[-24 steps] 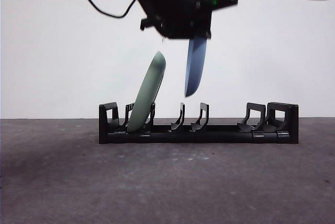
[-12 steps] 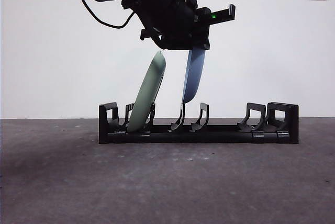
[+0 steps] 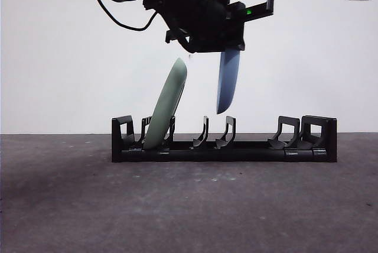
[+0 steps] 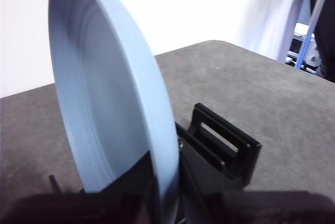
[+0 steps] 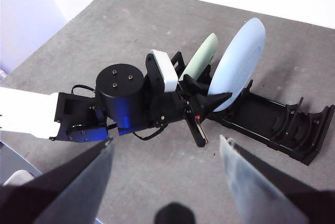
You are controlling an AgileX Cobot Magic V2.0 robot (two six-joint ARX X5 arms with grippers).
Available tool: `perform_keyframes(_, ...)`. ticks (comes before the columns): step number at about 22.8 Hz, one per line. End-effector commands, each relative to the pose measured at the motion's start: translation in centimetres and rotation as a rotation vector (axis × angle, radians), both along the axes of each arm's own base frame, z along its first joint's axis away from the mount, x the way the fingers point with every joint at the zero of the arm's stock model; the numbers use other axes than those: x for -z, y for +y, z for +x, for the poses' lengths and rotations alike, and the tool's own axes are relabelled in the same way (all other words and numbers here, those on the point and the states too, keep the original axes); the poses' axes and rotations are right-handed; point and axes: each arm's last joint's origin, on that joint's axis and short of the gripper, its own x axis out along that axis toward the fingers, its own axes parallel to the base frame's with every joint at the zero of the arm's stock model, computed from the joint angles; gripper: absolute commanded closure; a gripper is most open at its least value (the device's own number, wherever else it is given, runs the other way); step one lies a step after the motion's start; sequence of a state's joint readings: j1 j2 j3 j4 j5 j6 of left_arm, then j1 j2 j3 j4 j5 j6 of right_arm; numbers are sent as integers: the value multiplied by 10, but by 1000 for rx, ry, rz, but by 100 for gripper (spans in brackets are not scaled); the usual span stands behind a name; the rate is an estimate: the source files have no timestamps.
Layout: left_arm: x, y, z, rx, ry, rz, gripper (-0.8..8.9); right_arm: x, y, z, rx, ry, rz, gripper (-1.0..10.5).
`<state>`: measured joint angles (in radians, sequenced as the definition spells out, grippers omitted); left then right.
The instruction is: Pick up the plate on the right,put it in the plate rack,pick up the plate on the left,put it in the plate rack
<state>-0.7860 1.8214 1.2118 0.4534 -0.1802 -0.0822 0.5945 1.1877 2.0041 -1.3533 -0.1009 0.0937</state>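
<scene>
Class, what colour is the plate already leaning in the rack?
Pale green: the round green plate leans in the long black plastic rack, clearest in the front view.

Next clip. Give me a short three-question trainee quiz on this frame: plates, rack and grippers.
1. True or false: the green plate already stands in the plate rack, leaning between prongs near one end.
2. Which gripper holds the blue plate? A) left B) right C) neither
3. Fill in: the blue plate hangs on edge ____ the rack, not touching it.

Key: 1. True. 2. A: the left gripper has its fingers shut on the plate's rim, as the left wrist view shows; the right gripper is open, high above the table and holds nothing. 3. above.
</scene>
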Motion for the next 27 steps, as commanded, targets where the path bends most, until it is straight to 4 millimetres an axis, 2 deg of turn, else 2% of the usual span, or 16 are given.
perform_keyframes(1, 6, 3, 5, -18, 18, -2, 822, 3, 0, -1, 3, 26, -17, 600)
perform_keyframes(17, 29, 0, 10, -4, 88, 54, 822, 3, 0, -1, -1, 32, -10, 600)
perform_keyframes(27, 44, 6, 14, -86, 150, 153, 822, 3, 0, -1, -1, 32, -10, 600)
